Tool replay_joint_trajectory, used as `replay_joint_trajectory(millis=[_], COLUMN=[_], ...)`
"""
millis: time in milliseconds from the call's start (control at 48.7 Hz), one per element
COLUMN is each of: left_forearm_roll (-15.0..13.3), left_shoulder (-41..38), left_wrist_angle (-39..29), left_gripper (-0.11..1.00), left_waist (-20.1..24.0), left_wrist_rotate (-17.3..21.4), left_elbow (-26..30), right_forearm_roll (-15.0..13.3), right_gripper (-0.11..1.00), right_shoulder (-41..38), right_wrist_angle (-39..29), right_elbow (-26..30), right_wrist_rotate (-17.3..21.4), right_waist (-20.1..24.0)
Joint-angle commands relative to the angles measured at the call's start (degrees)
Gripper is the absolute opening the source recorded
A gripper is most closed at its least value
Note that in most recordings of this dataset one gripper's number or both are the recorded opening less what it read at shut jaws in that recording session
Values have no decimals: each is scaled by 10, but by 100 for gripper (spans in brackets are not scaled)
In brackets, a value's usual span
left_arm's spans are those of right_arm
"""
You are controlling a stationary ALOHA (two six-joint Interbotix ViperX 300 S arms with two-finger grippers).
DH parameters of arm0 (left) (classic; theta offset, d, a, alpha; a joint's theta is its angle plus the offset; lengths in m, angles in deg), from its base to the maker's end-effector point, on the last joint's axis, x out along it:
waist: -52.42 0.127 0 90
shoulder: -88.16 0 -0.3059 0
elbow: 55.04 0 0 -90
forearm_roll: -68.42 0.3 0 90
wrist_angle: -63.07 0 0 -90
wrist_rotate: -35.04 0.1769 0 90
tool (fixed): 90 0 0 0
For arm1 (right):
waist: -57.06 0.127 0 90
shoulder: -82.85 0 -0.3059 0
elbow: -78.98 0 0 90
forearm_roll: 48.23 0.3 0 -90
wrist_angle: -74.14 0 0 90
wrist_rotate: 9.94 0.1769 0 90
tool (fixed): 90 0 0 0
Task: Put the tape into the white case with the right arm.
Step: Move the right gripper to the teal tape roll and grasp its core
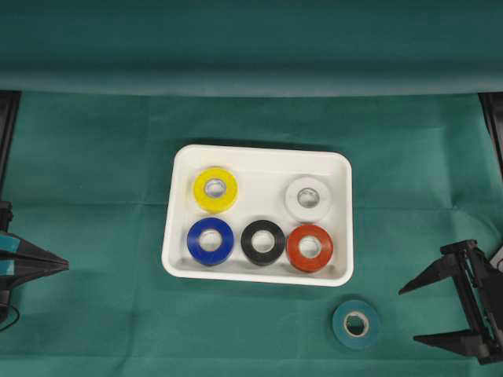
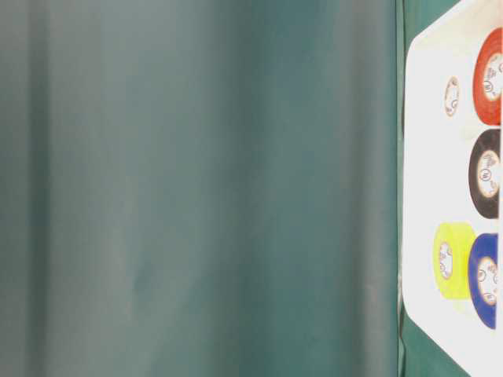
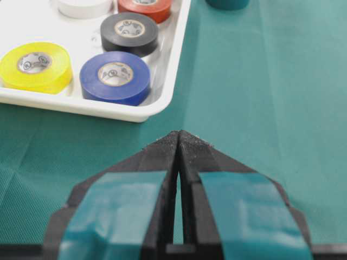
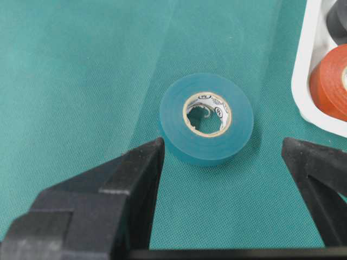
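Green tape roll (image 1: 356, 323) lies flat on the bench (image 1: 94, 157), outside the white case (image 1: 182, 165), just off its lower-right corner as seen from overhead, not touching the rim. Right gripper (image 1: 416, 314) sits to the right of the roll at the bench edge, fingers spread wide, nothing between them; in the right wrist view the roll (image 4: 206, 118) lies ahead of the gap between the two black fingers (image 4: 135, 173), apart from both. The case holds five rolls lying flat: yellow (image 1: 214, 189) and white (image 1: 307, 199) in the far row, blue (image 1: 210, 241), black (image 1: 262, 242) and red (image 1: 310, 247) in the near row. The slot between yellow and white is bare tray floor. Left gripper (image 1: 67, 265) sits at the left bench edge, well apart from the case, fingers pressed together tip to tip and holding nothing; the left wrist view shows the blue-green bands on its fingers (image 3: 114, 211) and the case's corner (image 3: 146, 115) ahead. Green cloth covers the bench.
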Motion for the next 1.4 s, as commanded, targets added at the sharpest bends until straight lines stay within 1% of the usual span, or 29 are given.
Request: replay_joint_trajectory(millis=[0,164,288,534,760,883,1212,1376], left_forearm_roll=[-1,-1,-1,-1,-1,-1,-1,-1], left_shoulder=[-4,-4,-4,-4,-4,-4,-4,-4], left_wrist_angle=[5,5,5,5,5,5,5,5], left_gripper=[0,0,0,0,0,0,0,0], left_waist=[2,1,2,2,2,2,1,2], left_wrist_rotate=[0,-1,-1,-1,-1,-1,-1,-1], left_elbow=[7,7,7,7,7,7,7,7], right_forearm_roll=[2,2,2,0,-2,-2,-3,-3], right_gripper=[63,60,56,56,56,56,56,56], right_shoulder=[-6,-38,-81,-185,-250,-267,-275,-297], right_wrist_angle=[2,4,11,26,36,33,24,13], right_elbow=[10,20,40,91,134,146,145,148], right_wrist_rotate=[1,1,1,0,-3,-3,-3,-1], right_waist=[2,2,8,30,39,39,39,39])
